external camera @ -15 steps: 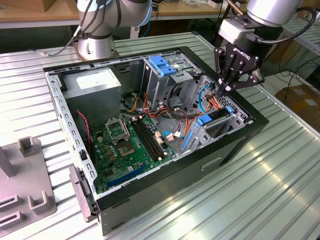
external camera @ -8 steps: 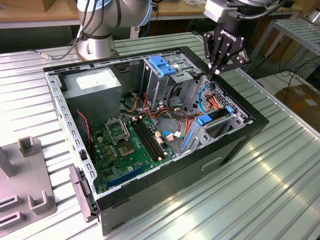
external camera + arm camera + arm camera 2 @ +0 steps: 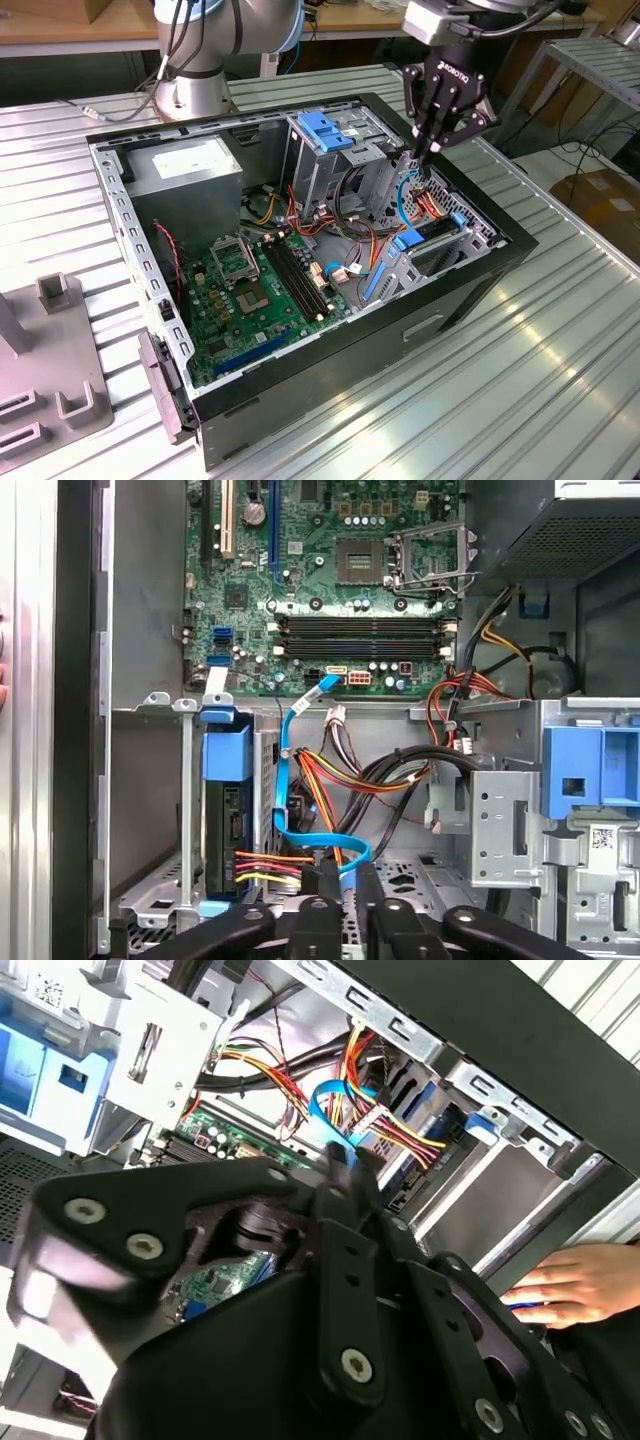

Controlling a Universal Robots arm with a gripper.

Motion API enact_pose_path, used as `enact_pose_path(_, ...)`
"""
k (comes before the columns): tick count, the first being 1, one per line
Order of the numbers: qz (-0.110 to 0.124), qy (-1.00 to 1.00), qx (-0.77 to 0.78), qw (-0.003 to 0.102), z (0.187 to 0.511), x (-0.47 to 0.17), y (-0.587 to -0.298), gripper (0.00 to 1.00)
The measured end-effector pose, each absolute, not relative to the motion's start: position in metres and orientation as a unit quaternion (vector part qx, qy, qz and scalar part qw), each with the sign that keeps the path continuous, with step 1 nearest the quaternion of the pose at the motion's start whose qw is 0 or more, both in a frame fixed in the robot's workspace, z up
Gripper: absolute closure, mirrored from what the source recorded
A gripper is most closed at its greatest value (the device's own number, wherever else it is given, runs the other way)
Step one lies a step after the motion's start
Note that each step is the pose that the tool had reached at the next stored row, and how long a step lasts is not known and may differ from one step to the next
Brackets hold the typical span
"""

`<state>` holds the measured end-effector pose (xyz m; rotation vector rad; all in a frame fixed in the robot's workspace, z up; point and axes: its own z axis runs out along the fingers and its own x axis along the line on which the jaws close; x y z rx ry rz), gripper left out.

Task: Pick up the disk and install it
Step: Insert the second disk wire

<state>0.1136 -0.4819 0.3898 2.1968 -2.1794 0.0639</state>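
Open black metal computer case (image 3: pixel 470 290) lying on its side on the ribbed silver metal worktop (image 3: pixel 560 380), green circuit board (image 3: pixel 250 290) exposed. Black robot fingers (image 3: pixel 420 152) pointing down over the case's far end at the exterior view's right, pinched closed on a flat blue data cable (image 3: pixel 285 780). Silver-grey metal disk in its bright blue plastic carrier (image 3: pixel 227 810) seated edge-on in the silver metal cage (image 3: pixel 180 810), nearer along that same right side, red and yellow wires (image 3: pixel 265 865) plugged into its end. Person's hand (image 3: pixel 580 1285) resting at the case's outer rim.
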Motion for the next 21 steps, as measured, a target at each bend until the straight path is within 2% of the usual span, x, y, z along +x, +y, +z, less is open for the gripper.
enact_pose_path(1, 0.021, -0.704, 0.71, 0.023, 0.389, 0.114, -0.482, 0.77)
enact_pose_path(2, 0.021, -0.704, 0.71, 0.024, 0.388, 0.114, -0.481, 0.71)
enact_pose_path(3, 0.023, -0.704, 0.71, 0.025, 0.388, 0.114, -0.48, 0.71)
enact_pose_path(4, 0.024, -0.704, 0.709, 0.027, 0.387, 0.114, -0.479, 0.64)
enact_pose_path(7, 0.031, -0.704, 0.709, 0.034, 0.384, 0.114, -0.475, 0.64)
enact_pose_path(11, 0.05, -0.703, 0.708, 0.052, 0.382, 0.114, -0.475, 0.64)
enact_pose_path(12, 0.052, -0.702, 0.708, 0.055, 0.381, 0.114, -0.475, 0.65)
enact_pose_path(16, 0.066, -0.701, 0.707, 0.069, 0.377, 0.114, -0.475, 0.89)
enact_pose_path(21, 0.069, -0.701, 0.706, 0.072, 0.377, 0.114, -0.475, 0.89)
